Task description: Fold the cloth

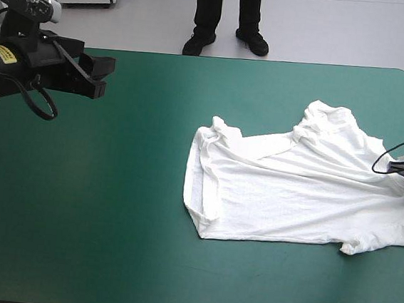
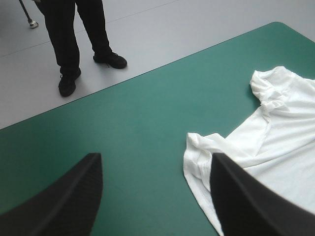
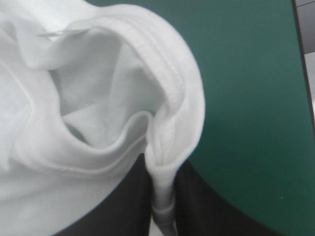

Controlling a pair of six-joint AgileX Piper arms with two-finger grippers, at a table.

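Right gripper (image 3: 162, 182) pinches a stitched edge of the white T-shirt (image 1: 291, 192), the arm mostly cut off at the teal-green cover's (image 1: 97, 199) right edge.
Left gripper (image 1: 94, 77) hangs spread wide, well apart from the T-shirt lying across the cover's right half.
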